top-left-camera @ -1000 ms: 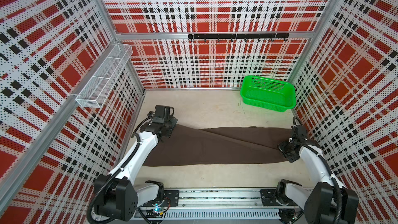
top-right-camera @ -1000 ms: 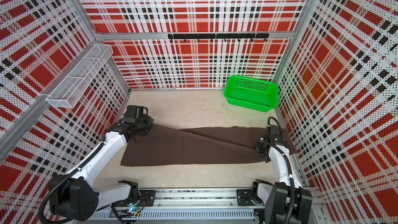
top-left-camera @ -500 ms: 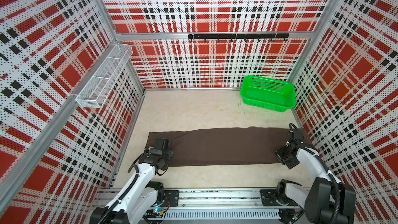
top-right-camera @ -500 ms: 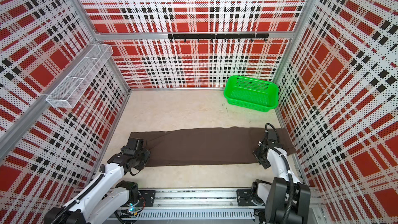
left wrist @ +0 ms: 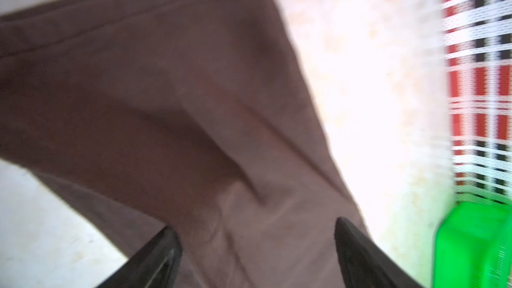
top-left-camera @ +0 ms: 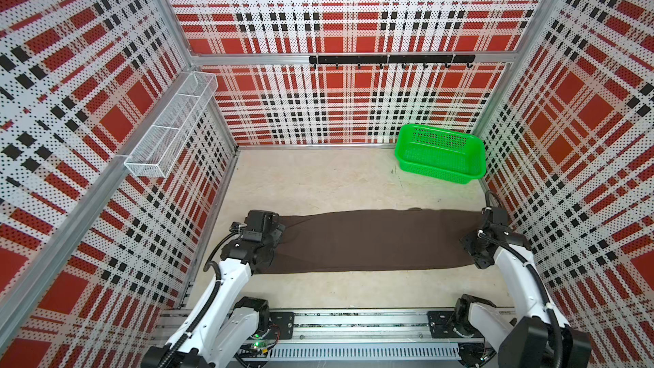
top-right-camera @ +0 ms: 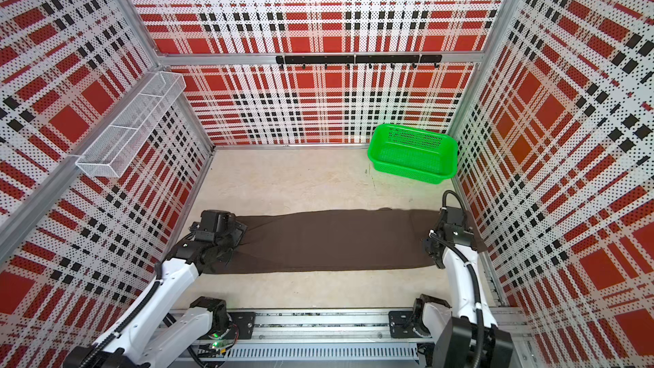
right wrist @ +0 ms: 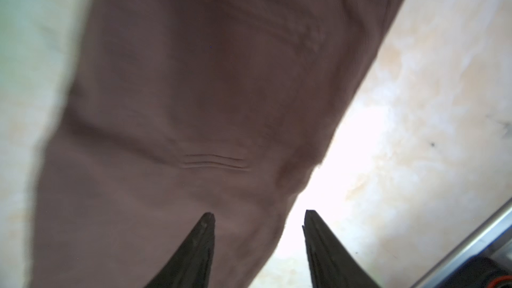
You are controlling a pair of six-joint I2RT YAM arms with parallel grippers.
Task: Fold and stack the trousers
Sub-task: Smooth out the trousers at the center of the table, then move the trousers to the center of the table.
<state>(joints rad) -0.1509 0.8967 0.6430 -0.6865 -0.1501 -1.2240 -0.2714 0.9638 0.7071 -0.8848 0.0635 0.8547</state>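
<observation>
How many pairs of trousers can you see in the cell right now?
1. The trousers lie flat across the near part of the floor. The green basket holds none. A second pair underneath could be hidden.

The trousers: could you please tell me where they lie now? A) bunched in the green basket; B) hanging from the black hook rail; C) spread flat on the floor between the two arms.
C: in both top views the trousers lie flat as one long strip on the floor.
</observation>
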